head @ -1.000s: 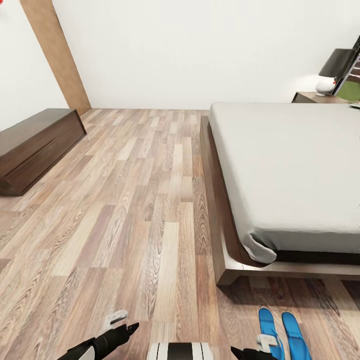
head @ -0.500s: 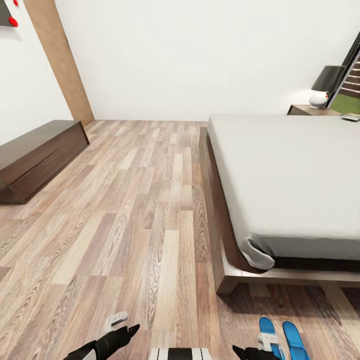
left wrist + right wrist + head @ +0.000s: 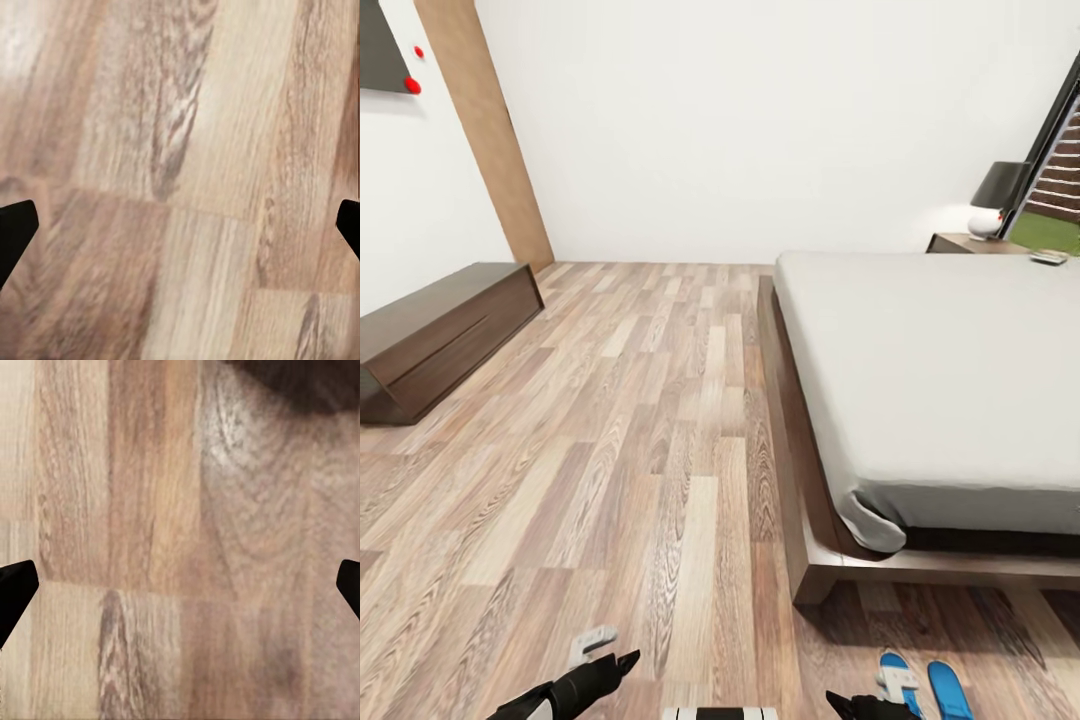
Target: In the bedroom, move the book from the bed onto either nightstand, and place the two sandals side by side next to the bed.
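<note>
View tilted up; bench cabinet [image 3: 440,335] flanks bed [image 3: 930,390].

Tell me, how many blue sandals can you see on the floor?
2. One sandal and the other sandal lie side by side on the floor by the bed's foot, partly cut off at the picture's edge.

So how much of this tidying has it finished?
The two sandals already lie side by side on the floor by the bed. Both jaws are open, holding nothing. A small item at the bed's far corner may be the book; moving it to the nightstand remains.
</note>
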Available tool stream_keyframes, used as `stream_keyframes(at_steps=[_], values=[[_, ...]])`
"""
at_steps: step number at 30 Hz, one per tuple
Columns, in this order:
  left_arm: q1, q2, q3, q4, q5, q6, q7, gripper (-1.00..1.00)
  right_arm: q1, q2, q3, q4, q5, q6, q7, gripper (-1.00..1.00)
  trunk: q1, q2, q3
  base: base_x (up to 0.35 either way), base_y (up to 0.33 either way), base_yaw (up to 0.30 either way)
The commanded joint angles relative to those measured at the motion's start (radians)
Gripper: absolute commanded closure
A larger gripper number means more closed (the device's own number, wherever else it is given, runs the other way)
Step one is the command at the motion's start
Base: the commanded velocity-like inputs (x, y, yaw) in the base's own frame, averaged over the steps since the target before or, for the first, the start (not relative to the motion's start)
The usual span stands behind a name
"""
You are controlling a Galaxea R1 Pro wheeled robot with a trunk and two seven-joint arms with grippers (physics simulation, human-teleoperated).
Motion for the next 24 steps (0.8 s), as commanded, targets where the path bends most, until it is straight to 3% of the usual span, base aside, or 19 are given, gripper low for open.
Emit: stream_keyframes(at_steps=[1,7,24], values=[[-0.001,0.000,0.001,0.001,-0.001,0.000,-0.004,-1.00,-0.001,0.000,-0.001,0.002,-0.006,-0.001,0.004,-1.00,-0.001,0.000,0.003,0.000,0.000,0.000],[0.000,0.000,0.002,0.000,-0.007,-0.001,-0.005,-1.00,-0.001,0.000,-0.001,0.002,-0.004,-0.001,0.004,-1.00,-0.003,0.001,0.026,0.000,0.000,0.000],[0.000,0.000,0.003,0.001,-0.006,-0.001,-0.006,-1.00,-0.001,0.001,-0.001,0.002,-0.004,-0.001,0.006,-1.00,-0.068,0.120,0.080,0.000,0.000,0.000]])
